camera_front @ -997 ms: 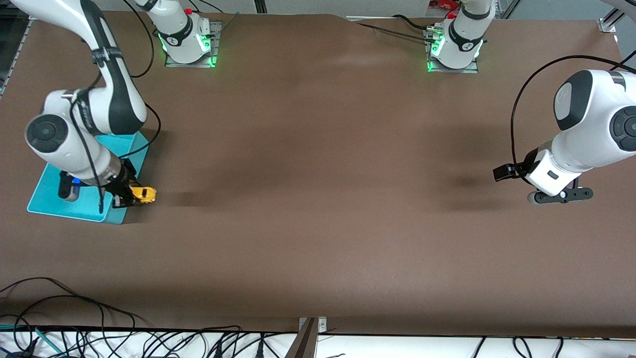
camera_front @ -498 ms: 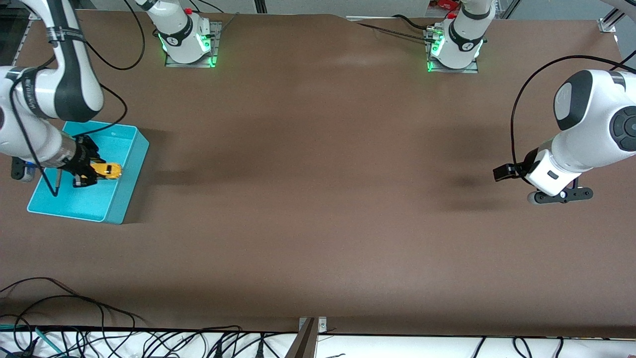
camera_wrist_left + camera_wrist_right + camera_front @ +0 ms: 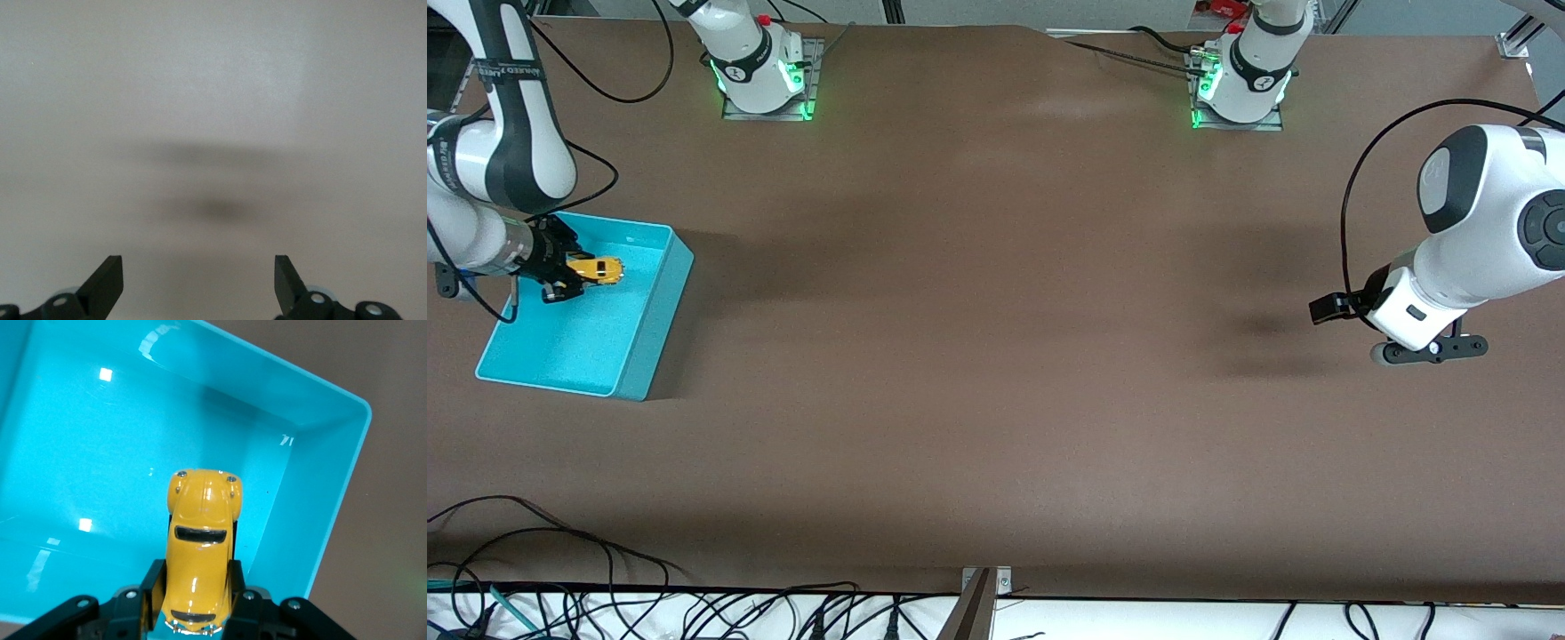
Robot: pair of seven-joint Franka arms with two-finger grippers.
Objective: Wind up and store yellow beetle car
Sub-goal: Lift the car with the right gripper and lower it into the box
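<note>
Brown counter [image 3: 996, 356]: storing step under way at the right arm's end.
Right pincer [image 3: 560, 276] is clenching the small yellow beetle-shaped toy car [image 3: 596, 269] by its tail, nose pointing to three o'clock in the front view, over the shallow turquoise plastic bin [image 3: 660, 311]. Next it likely needs lowering, then letting go. Left pincer [image 3: 1432, 348] is waiting released, over bare counter. Only the right wrist view is showing fingers [image 3: 152, 587] pinching the car's flanks; the front view alone is placing both arms.
</note>
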